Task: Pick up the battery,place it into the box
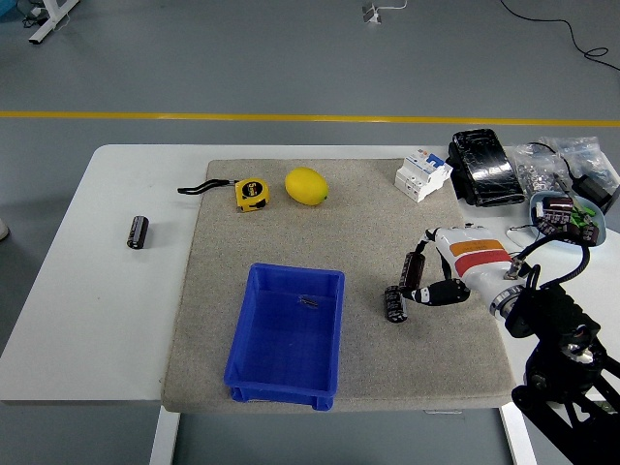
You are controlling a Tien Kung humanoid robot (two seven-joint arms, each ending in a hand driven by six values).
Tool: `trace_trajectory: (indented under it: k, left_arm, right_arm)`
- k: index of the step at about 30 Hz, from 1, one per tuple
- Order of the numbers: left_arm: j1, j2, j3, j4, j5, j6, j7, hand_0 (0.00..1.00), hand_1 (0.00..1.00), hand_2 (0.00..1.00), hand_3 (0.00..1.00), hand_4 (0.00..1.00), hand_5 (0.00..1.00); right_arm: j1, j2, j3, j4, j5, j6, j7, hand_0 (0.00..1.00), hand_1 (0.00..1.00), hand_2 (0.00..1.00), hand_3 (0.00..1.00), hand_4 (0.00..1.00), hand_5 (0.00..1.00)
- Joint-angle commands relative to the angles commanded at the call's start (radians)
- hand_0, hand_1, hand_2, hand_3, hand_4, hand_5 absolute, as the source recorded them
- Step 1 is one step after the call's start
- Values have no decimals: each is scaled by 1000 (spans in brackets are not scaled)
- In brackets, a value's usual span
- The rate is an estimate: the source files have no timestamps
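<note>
Right hand point(426, 281) over mat point(368, 223), fingers curled, gripping a battery; another point(393, 303) lies just below fingertips, right of blue box point(287, 334).

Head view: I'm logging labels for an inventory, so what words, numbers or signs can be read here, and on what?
Nothing can be read for certain.
Yellow tape measure: dark print on its face, too small to read.
White circuit breaker: blue marking, blurred.
Battery on the table's left: no legible print.
Right robot hand: orange and red stripes only, no text.
</note>
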Motion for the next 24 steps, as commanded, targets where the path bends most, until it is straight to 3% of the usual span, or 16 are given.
trace_trajectory:
  k: [5,12,17,24]
  left_arm:
    - [0,2,1,0,-2,0,-1,696,667,725,634,653,667]
    - [2,3,-2,0,2,-2,1,697,666,725,633,653,666]
    - [1,5,-5,0,7,-5,2,697,666,725,632,653,666]
    - [-1,9,-9,0,12,-7,4,697,664,724,632,653,666]
  right_arm:
    - [19,5,-40,59,0,6,-7,71,69,178,467,998,358]
    - [56,30,-167,114,0,24,-20,70,69,179,468,998,344]
    - [89,61,-268,125,0,34,-34,74,71,181,471,998,344]
    - [132,101,-328,120,0,74,-55,78,79,186,503,998,342]
